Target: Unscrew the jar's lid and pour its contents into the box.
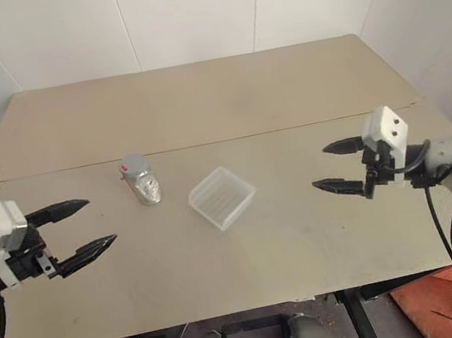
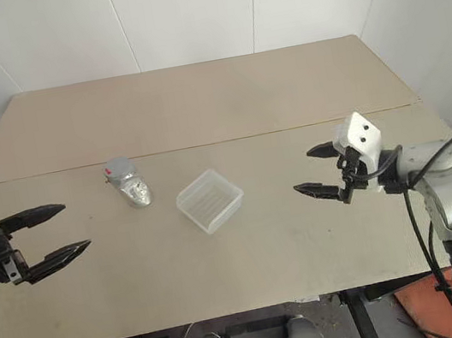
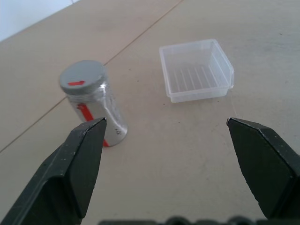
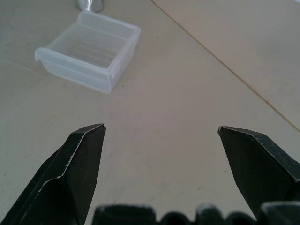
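The silvery jar (image 1: 142, 183) stands upright on the table, left of centre, with its grey lid (image 3: 83, 77) screwed on and a red mark on top. The translucent white box (image 1: 222, 196) sits just right of the jar, with nothing visible in it. The contents are hidden inside the jar. My left gripper (image 1: 86, 224) hovers open at the left, pointing toward the jar and well apart from it. My right gripper (image 1: 330, 167) hovers open at the right, pointing toward the box (image 4: 91, 50), with nothing between its fingers.
The tan table (image 1: 196, 96) has a seam running across behind the jar and box. White walls stand behind it. The table's near edge lies well clear of both grippers.
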Tool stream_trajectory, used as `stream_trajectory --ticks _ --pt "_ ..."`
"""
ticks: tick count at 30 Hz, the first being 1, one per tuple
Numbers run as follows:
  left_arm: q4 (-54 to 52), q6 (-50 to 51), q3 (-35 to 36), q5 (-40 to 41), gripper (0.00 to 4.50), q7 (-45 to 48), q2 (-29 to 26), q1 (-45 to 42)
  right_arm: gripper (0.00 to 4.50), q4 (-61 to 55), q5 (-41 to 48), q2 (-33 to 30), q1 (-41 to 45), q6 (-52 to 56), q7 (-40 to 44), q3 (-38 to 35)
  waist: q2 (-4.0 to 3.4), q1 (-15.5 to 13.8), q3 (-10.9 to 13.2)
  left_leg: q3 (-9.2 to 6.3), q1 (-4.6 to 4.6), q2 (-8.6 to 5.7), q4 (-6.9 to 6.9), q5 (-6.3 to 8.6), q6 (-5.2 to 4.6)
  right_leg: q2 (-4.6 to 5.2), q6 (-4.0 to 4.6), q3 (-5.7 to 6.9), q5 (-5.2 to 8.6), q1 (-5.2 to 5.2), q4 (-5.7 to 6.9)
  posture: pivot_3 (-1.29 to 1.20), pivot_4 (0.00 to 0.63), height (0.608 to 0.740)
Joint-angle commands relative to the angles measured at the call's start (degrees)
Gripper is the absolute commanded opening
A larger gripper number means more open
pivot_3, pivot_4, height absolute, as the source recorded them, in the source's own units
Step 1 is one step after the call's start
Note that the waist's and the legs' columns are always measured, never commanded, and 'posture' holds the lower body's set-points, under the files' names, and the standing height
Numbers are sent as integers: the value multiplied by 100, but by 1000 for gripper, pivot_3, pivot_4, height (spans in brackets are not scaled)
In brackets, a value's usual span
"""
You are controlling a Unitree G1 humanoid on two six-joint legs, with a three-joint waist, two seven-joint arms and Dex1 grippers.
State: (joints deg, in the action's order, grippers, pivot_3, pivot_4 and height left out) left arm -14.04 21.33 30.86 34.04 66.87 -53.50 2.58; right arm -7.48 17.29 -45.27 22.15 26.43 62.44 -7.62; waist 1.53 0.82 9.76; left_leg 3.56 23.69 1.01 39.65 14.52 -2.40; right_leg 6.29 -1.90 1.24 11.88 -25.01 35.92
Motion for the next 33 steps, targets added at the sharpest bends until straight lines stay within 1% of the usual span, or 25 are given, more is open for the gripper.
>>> stream_trajectory --ticks 1,4,9,15,19,21,24,26,29,33 --pt "-224 -24 -46 105 4460 -139 95 -60 4500 -354 209 -160 10 14 -104 -262 0 0 0 0 0 2 0 0 0 0 0 0 0 0 0 0 150 740" --pt "-199 -135 -119 -38 4460 -336 260 -29 4500 -416 205 -195 102 69 -185 -128 0 -10 0 0 -1 4 2 0 0 0 0 0 0 0 2 0 150 740" --pt "-318 -217 -68 -255 4460 -903 577 93 4500 -653 466 -38 412 283 -255 85 1 -4 0 1 -5 4 4 0 0 0 -1 -8 -2 1 3 0 150 740" --pt "131 -586 -597 -868 4460 -1609 986 -329 4500 -1012 502 245 552 466 -585 414 1 -58 -1 0 -10 2 7 0 0 2 -2 -8 -3 9 4 0 150 740" --pt "319 -572 -1017 -1048 4460 -2309 1537 -881 4500 -1191 423 360 684 627 -876 622 2 -115 -1 0 -10 -2 13 0 -1 4 -5 -8 -8 11 4 0 150 740" --pt "380 -625 -1282 -1309 4460 -2755 1890 -1088 4500 -1167 336 374 782 616 -985 715 3 -131 -2 -1 -10 -3 17 0 -1 4 -6 -7 -11 14 4 0 150 740" --pt "464 -668 -1501 -1554 4460 -3245 2303 -1229 4500 -1184 313 381 922 659 -1102 794 6 -142 -4 -1 -12 -6 17 1 -3 4 -7 -8 -13 18 2 0 150 740" --pt "555 -708 -1538 -1598 4460 -3397 2460 -1267 4500 -1217 299 369 967 645 -1153 833 6 -133 -4 -1 -14 -7 15 1 -3 3 -6 -7 -14 17 3 0 150 740" --pt "612 -788 -1541 -1668 4460 -3462 2466 -1247 4500 -1261 316 340 1025 668 -1179 836 6 -116 -4 -1 -14 -6 15 1 -3 1 -5 -7 -14 16 4 0 150 740" --pt "654 -847 -1401 -1546 4460 -3169 2169 -1146 4500 -1294 312 306 1027 603 -1180 826 6 -117 -4 -1 -15 -5 16 1 -3 2 -5 -8 -14 17 4 0 150 740"
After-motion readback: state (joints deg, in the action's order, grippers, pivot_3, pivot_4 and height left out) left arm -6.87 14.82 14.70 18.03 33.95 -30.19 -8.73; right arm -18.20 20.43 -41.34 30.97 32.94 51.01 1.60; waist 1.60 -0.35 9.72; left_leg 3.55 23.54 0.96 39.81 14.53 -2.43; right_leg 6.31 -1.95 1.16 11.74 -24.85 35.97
